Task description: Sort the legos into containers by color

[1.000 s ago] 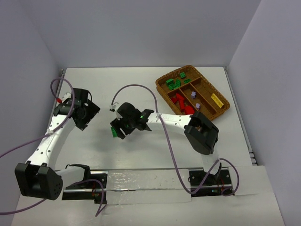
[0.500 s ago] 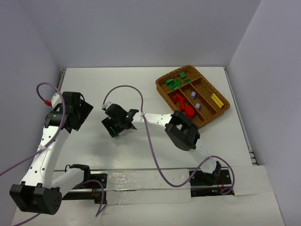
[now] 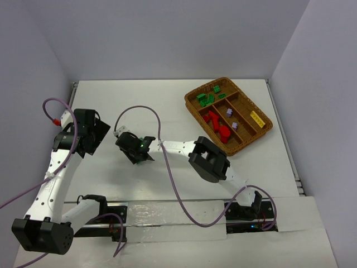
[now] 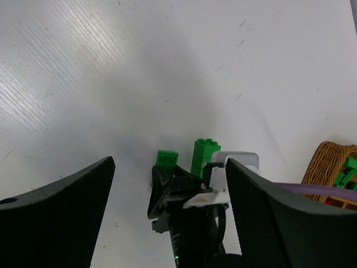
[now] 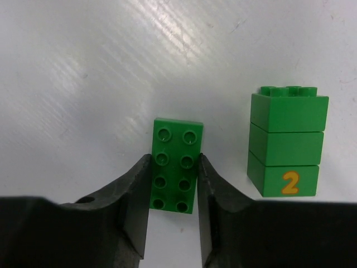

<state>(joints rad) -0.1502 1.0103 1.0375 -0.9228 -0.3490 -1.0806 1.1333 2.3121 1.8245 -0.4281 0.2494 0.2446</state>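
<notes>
My right gripper (image 5: 174, 184) is shut on a flat green eight-stud lego (image 5: 176, 162) that lies on the white table, its pads against both long sides. A taller stack of green legos marked "2" (image 5: 286, 148) stands just right of it. In the top view the right gripper (image 3: 134, 151) covers both. In the left wrist view the flat lego (image 4: 166, 159) and the stack (image 4: 204, 156) show past it. My left gripper (image 3: 96, 135) is open and empty, left of the right one. The wicker tray (image 3: 193, 96) holds green (image 3: 207, 99), red (image 3: 215, 121), lilac (image 3: 230, 112) and yellow (image 3: 257, 117) legos in separate compartments.
The tray sits at the far right, near the right wall; its edge shows in the left wrist view (image 4: 332, 164). Purple cables loop over the table from both arms. Grey walls close the table on three sides.
My right gripper has moved left and down onto the table, its arm stretching out. My left gripper swung a little left and back early on, then stayed still.
</notes>
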